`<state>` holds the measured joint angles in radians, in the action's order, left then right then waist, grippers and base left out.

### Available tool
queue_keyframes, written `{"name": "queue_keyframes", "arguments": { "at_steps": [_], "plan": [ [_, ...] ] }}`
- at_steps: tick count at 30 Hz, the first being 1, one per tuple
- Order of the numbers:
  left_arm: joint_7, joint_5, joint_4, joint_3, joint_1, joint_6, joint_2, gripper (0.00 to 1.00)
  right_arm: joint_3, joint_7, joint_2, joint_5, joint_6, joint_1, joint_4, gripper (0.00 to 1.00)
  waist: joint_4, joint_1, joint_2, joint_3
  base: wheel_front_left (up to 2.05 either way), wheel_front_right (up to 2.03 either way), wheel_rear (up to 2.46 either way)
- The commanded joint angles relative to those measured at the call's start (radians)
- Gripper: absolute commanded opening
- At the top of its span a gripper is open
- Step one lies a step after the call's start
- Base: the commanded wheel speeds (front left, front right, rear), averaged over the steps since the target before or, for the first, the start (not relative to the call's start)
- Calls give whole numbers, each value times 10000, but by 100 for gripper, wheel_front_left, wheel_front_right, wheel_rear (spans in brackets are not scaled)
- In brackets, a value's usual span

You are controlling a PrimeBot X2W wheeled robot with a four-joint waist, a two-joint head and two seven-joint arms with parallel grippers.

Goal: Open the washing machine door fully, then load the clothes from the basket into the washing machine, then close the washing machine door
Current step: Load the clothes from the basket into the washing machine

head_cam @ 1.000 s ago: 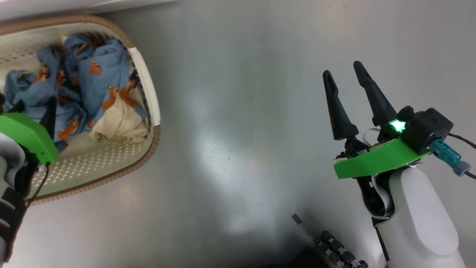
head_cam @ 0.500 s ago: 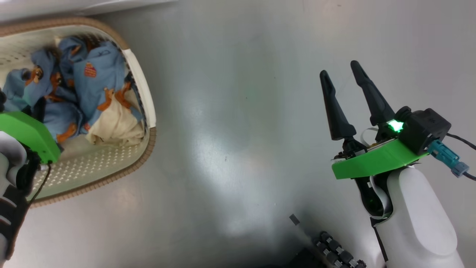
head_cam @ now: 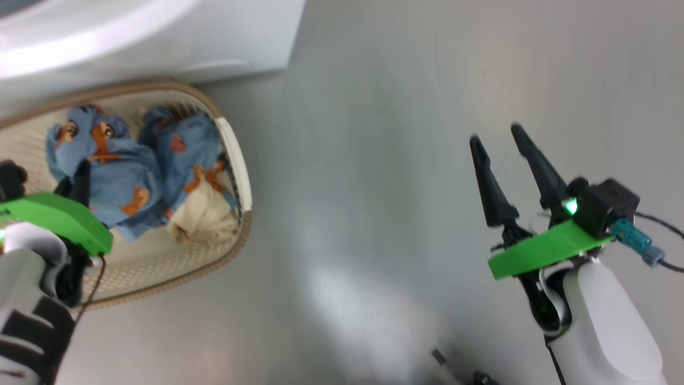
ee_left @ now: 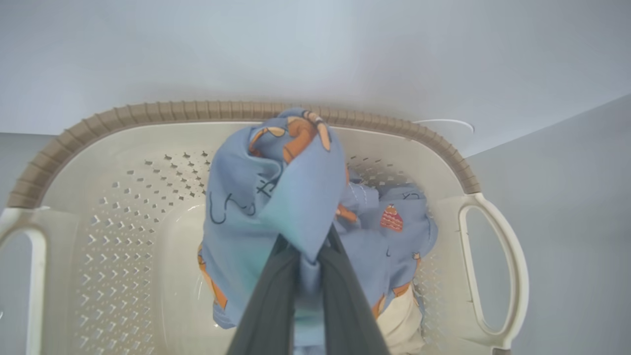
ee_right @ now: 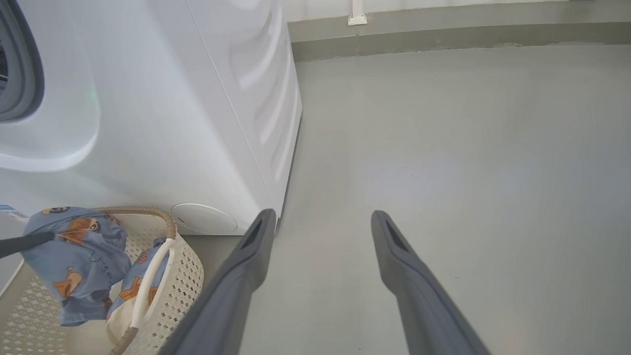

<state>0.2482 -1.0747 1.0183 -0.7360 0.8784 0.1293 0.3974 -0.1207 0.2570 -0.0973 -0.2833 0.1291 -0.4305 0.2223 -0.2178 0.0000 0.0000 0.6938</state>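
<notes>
My left gripper [ee_left: 310, 246] clamps its 2 dark fingers on the light blue fabric with orange-brown figures [ee_left: 276, 197], bunched above the cream-white perforated brown-rimmed plastic basket [ee_left: 148, 111]; a cream cloth [head_cam: 206, 216] lies inside it. Well right of the basket, my right gripper [head_cam: 497, 136] hangs spread wide, empty. Behind the basket stands the white washing machine [ee_right: 172, 98].

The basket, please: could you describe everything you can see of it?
The basket is cream-white perforated plastic with a brown woven-look rim and looped side handles. It stands upright on the grey floor right before the white washing machine, holding blue printed and cream clothes; the left hand pinches a blue fold above it.
</notes>
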Motion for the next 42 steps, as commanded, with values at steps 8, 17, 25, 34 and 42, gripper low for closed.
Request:
{"name": "queue_keyframes", "arguments": {
  "at_steps": [8, 17, 25, 34, 42],
  "plan": [
    [134, 2166, -1456, 2641, -2027, 14, -75, 0, -252, 48, -489, -176, 16, 986, 251, 100, 926, 0, 0, -2281, 0, 0, 0],
    [134, 4022, -3021, 4675, -3932, 14, -689, 0, -217, 48, -867, -355, 16, 1670, 533, 100, 1367, 0, 0, -3757, 0, 0, 0],
    [135, 5754, -5015, 6138, -5788, 14, -1286, 0, -19, 48, -1140, -499, 16, 2439, 576, 100, 1655, 0, 0, -4920, 0, 0, 0],
    [135, 6771, -7028, 7403, -7627, 14, -1976, 0, 346, 48, -1325, -590, 16, 3200, 468, 100, 1810, 0, 0, -5900, 0, 0, 0],
    [135, 7437, -8469, 7914, -9068, 14, -2470, 0, 943, 48, -1396, -585, 16, 4127, 214, 100, 2081, 0, 0, -6553, 0, 0, 0]
  ]
}}
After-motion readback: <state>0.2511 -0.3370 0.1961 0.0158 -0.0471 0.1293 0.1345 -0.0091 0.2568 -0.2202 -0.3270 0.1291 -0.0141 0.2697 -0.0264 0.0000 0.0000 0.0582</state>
